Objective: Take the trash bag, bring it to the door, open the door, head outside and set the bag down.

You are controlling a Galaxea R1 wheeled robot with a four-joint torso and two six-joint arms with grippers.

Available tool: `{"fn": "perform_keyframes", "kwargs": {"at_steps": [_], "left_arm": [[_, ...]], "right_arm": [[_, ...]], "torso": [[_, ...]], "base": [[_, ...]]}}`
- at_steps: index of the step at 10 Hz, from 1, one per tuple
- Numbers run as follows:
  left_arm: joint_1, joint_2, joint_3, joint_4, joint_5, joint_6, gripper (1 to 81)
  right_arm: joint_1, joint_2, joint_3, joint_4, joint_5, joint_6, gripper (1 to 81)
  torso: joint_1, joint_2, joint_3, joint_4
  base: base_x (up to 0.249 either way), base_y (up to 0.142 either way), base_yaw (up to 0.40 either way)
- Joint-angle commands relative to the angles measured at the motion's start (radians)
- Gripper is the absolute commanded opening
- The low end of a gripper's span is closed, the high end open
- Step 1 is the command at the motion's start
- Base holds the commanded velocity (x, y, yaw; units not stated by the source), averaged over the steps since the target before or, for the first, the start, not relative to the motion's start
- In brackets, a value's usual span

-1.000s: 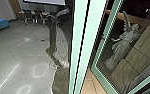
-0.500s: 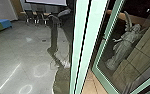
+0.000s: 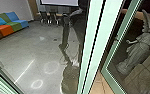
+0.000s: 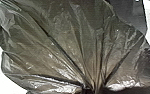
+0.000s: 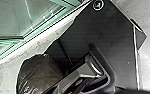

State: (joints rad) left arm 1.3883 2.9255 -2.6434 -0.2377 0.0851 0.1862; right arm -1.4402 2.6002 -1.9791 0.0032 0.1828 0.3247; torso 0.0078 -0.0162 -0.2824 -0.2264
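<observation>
The left hand (image 3: 71, 64) is clamped on the gathered neck of the dark trash bag (image 3: 70, 78), low at six o'clock; I cannot tell the right hand's state. A pale green door frame (image 3: 97, 37) slants down from one o'clock, a statue (image 3: 138, 48) stands at three, and a colourful couch (image 3: 13, 23) lies farther off at ten.

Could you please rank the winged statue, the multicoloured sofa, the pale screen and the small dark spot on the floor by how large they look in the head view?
1. Winged statue, cut off by the picture's edge
2. Multicoloured sofa, also cut off
3. Pale screen
4. Small dark spot
</observation>
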Motion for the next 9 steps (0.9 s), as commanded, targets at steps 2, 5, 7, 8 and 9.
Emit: {"fn": "perform_keyframes", "kwargs": {"at_steps": [2,5,7,8,9], "left_arm": [[-0.036,0.015,-0.029,0.009,0.074,0.006,1.0],[-0.036,0.038,-0.086,0.011,0.074,0.007,1.0],[-0.039,0.038,-0.086,0.011,0.074,0.007,1.0],[-0.039,0.038,-0.086,0.011,0.074,0.007,1.0],[-0.039,0.038,-0.086,0.011,0.074,0.007,1.0]], "right_arm": [[0.005,0.029,-0.071,-0.015,-0.060,-0.003,81.1],[-0.007,0.117,-0.187,-0.020,-0.062,-0.007,81.1],[-0.009,0.137,-0.200,-0.031,-0.063,-0.013,81.1],[-0.007,0.143,-0.211,-0.031,-0.074,-0.013,81.1],[-0.006,0.155,-0.217,-0.031,-0.078,-0.012,81.1]], "torso": [[0.000,0.000,0.105,0.004],[0.000,0.000,0.190,0.005],[-0.001,-0.001,0.164,0.005],[-0.001,-0.002,0.197,0.005],[-0.003,-0.002,0.211,0.005]], "base": [[0.000,0.000,0.000],[0.000,0.000,0.000],[0.000,0.000,0.000],[0.000,0.000,0.000],[0.000,0.000,0.000]]}}
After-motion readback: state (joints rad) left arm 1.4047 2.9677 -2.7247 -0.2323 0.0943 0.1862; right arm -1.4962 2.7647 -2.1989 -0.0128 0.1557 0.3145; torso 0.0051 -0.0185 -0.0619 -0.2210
